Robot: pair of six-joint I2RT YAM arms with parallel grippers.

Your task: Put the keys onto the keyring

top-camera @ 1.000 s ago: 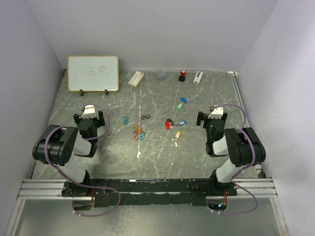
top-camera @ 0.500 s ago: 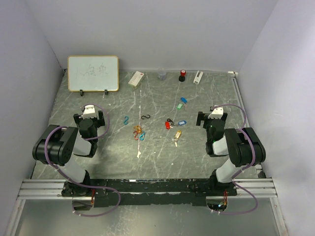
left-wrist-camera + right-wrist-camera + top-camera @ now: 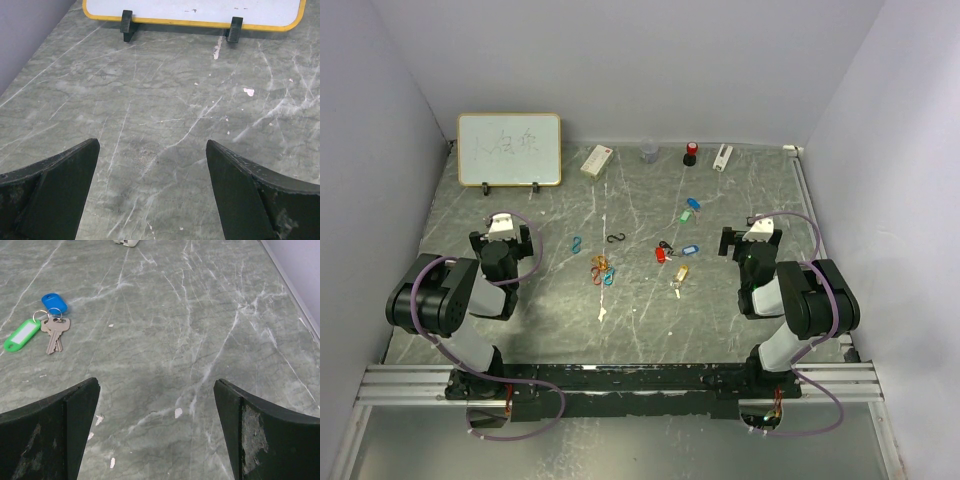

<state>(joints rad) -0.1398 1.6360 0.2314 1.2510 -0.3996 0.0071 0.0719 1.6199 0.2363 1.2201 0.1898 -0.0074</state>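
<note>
Keys with plastic tags lie mid-table. A blue-tagged key (image 3: 693, 202) and a green-tagged key (image 3: 685, 215) sit together at the back; they also show in the right wrist view, blue (image 3: 54, 303) and green (image 3: 22, 335). A red-tagged key (image 3: 660, 254) and a blue-tagged key (image 3: 679, 247) lie in the middle, a gold-tagged key (image 3: 681, 272) just in front. A black hook-shaped ring (image 3: 616, 238) lies left of them. My left gripper (image 3: 501, 226) is open and empty at the left. My right gripper (image 3: 752, 231) is open and empty at the right.
Small coloured carabiners lie left of centre: a blue one (image 3: 576, 244) and an orange and teal cluster (image 3: 602, 270). A whiteboard (image 3: 509, 149) stands at the back left, also in the left wrist view (image 3: 195, 12). A white box (image 3: 596, 160), a red-topped item (image 3: 691, 153) and a white item (image 3: 722, 156) line the back wall.
</note>
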